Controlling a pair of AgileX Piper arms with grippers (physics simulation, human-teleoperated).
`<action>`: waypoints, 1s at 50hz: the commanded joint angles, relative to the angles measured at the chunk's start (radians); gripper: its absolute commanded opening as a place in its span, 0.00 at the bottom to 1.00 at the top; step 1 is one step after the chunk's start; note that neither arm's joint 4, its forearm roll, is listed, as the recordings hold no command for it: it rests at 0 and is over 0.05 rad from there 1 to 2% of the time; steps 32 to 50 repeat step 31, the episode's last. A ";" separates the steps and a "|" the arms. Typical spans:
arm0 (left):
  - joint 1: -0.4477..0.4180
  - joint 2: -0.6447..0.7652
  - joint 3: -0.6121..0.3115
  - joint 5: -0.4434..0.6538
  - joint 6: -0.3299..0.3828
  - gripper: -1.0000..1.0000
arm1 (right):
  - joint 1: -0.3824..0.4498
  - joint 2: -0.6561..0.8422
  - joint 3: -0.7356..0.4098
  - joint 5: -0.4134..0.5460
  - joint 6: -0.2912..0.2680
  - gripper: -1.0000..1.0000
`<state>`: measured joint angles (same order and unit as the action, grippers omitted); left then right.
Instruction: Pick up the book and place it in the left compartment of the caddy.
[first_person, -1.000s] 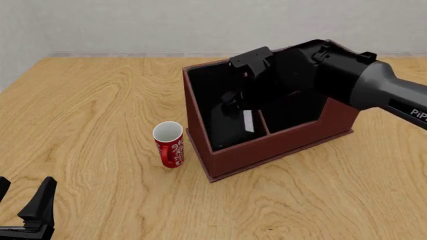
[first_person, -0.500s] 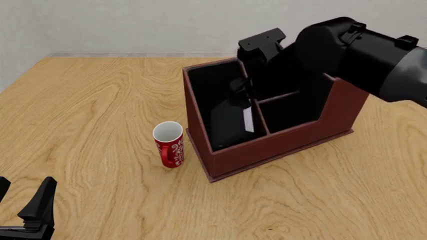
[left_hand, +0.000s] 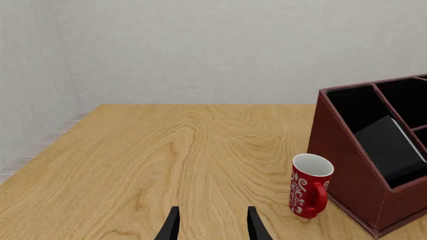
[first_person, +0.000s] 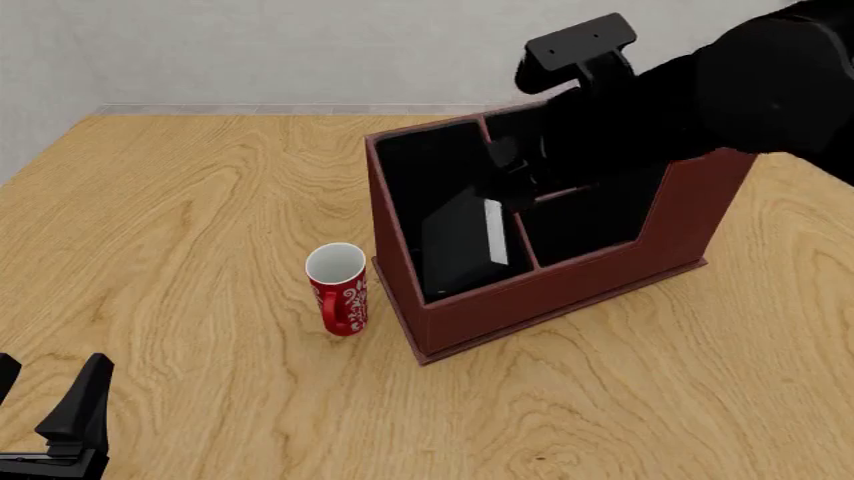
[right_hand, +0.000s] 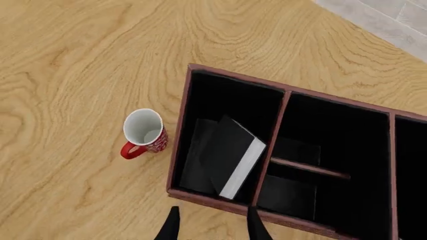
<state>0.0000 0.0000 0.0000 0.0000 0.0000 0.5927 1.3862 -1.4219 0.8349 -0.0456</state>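
Note:
The black book (first_person: 467, 240) with its white page edge (right_hand: 243, 169) leans tilted inside the left compartment (first_person: 414, 165) of the reddish-brown caddy (first_person: 547, 295). The left wrist view also shows the book (left_hand: 390, 150) resting against the compartment wall. My right gripper (right_hand: 212, 227) hovers above the caddy's front wall, open, with nothing between its fingers and well clear of the book. My left gripper (first_person: 60, 430) is open and empty at the near left corner of the table, far from the caddy.
A red mug (first_person: 338, 290) with white swirls stands upright just left of the caddy. The caddy's middle section (right_hand: 313, 150) is split by a crossbar. The right arm's black bulk (first_person: 681, 100) hangs over the caddy's back right.
The right arm has lifted up and to the right, away from the left compartment. The book stays leaning inside. The left arm has not moved.

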 joint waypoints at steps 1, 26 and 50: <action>0.000 0.000 0.000 0.000 0.000 1.00 | 0.036 -0.160 0.096 -0.063 0.029 1.00; 0.000 0.000 0.000 0.000 0.000 1.00 | 0.134 -0.514 0.301 -0.140 0.069 1.00; 0.000 0.000 0.000 0.000 0.000 1.00 | 0.127 -0.587 0.333 -0.140 0.072 1.00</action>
